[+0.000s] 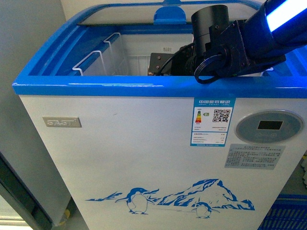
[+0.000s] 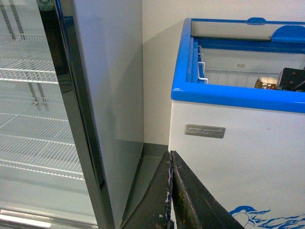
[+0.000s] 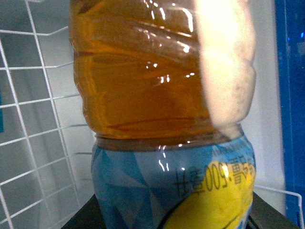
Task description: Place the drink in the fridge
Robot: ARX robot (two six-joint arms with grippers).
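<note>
One arm near: the right arm [image 1: 249, 43] reached down inside the fridge [image 1: 144, 88].
Bottle [image 3: 162, 109]: amber drink, inside the fridge, beside the wire basket [image 3: 43, 143].
Right gripper: closed around the bottle.
Left gripper [image 2: 170, 191]: closed, empty, outside.

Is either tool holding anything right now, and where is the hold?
The right tool holds the drink bottle inside the fridge; hold point unclear. The left tool is shut, empty.

We see a white fridge [image 1: 120, 158] with blue rim and blue penguins, amber drink [image 3: 143, 71], blue-and-yellow label, black tool [image 2: 174, 200].
</note>
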